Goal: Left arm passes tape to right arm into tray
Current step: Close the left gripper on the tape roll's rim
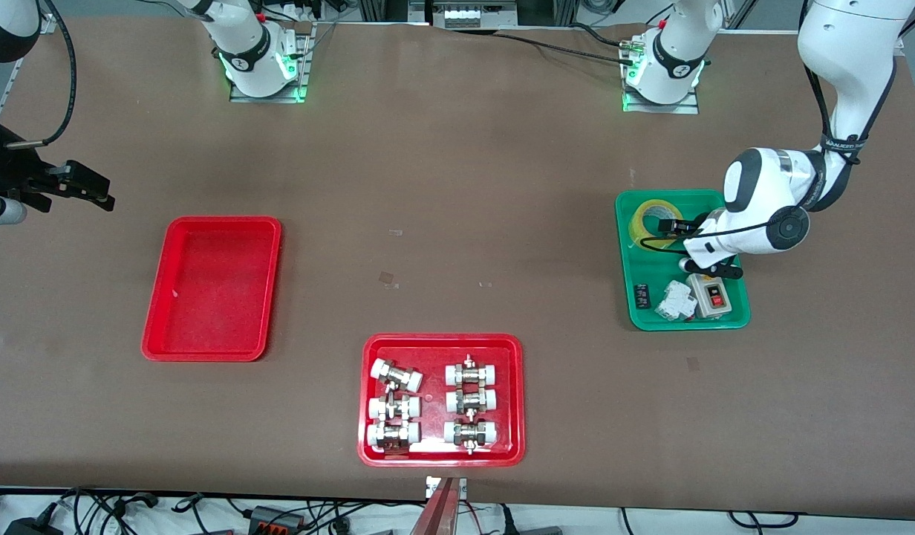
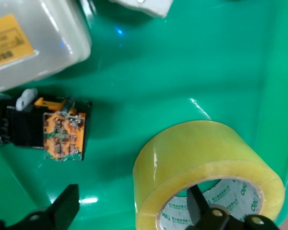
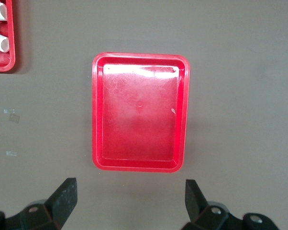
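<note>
Over the desk (image 1: 457,186) at the right arm's end, my right fingers (image 1: 93,192) hang in the air, spread wide and holding nothing; this arm waits. My right wrist view looks straight down between the two dark fingers (image 3: 62,201) onto the tray (image 3: 98,115), a shallow red rectangle with rounded corners and a bare, glossy floor. On the desk the tray (image 1: 157,312) sits flat, toward the right arm's end, well apart from everything else.

Nearer the front camera, about midway along the desk, a second red tray (image 1: 368,401) holds six metal fittings (image 1: 469,401) with white caps, laid in two columns of three.

Toward the left arm's end stands the green tray (image 1: 632,316). The tape (image 1: 645,217), a yellowish translucent roll with a pale printed core, lies flat in the corner of that tray farthest from the front camera. My left fingers (image 1: 676,227) are down in the green tray at the roll, standing wide: in my left wrist view one finger (image 2: 201,211) dips into the core of the tape (image 2: 196,153) while the other (image 2: 65,206) stands outside the roll, so the wall of the tape lies between them, not yet pinched. Beside the roll lies a small black and orange switch part (image 2: 53,129), and close by a pale box with a yellow label (image 2: 19,45). Nearer the camera the same tray holds a grey switch box with a red button (image 1: 714,296).
</note>
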`<act>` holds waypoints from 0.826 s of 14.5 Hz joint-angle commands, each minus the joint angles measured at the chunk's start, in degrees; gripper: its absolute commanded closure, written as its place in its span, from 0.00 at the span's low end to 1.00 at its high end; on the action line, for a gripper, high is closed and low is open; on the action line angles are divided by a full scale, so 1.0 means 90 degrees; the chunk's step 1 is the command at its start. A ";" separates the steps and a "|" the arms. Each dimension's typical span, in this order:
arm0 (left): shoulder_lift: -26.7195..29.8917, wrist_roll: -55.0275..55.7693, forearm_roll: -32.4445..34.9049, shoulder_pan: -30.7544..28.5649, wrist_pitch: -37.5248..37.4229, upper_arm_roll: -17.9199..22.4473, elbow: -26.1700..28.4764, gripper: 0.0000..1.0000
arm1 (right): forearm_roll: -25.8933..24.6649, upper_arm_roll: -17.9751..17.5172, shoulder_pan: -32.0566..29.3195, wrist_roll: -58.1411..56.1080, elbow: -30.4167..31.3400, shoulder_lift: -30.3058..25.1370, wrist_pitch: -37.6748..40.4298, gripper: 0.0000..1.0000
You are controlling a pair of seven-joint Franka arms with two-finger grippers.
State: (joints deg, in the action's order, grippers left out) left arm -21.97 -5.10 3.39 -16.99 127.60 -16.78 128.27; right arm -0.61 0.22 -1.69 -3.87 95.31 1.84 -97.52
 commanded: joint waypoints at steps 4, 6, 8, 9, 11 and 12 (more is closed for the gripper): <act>0.0117 -0.0205 0.0072 -0.0046 0.0002 -0.0049 0.0035 0.20 | 0.0078 0.0005 -0.0017 -0.0078 -0.0053 -0.0009 0.0123 0.00; 0.0137 -0.0185 0.0072 -0.0046 -0.0018 -0.0059 0.0034 0.69 | 0.0078 0.0005 -0.0017 -0.0078 -0.0053 -0.0009 0.0123 0.00; 0.0292 -0.0234 0.0063 -0.0201 -0.0047 -0.0088 0.0064 0.89 | 0.0078 0.0005 -0.0017 -0.0088 -0.0053 -0.0009 0.0123 0.00; 0.0341 -0.0244 0.0063 -0.0406 -0.0086 -0.0136 0.0054 0.96 | 0.0078 0.0005 -0.0017 -0.0088 -0.0053 -0.0009 0.0123 0.00; 0.0594 -0.0341 0.0063 -0.0593 -0.0426 -0.0400 -0.0024 0.99 | 0.0078 0.0005 -0.0017 -0.0088 -0.0053 -0.0009 0.0123 0.00; 0.0760 -0.0342 0.0043 -0.0593 -0.0689 -0.0488 -0.0121 0.99 | 0.0078 0.0014 -0.0017 -0.0088 -0.0053 -0.0009 0.0123 0.00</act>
State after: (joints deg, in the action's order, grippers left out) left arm -19.57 -6.65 3.40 -20.55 126.00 -18.65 127.72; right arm -0.61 0.25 -1.70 -3.87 95.31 1.84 -97.25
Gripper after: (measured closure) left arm 0.749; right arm 0.000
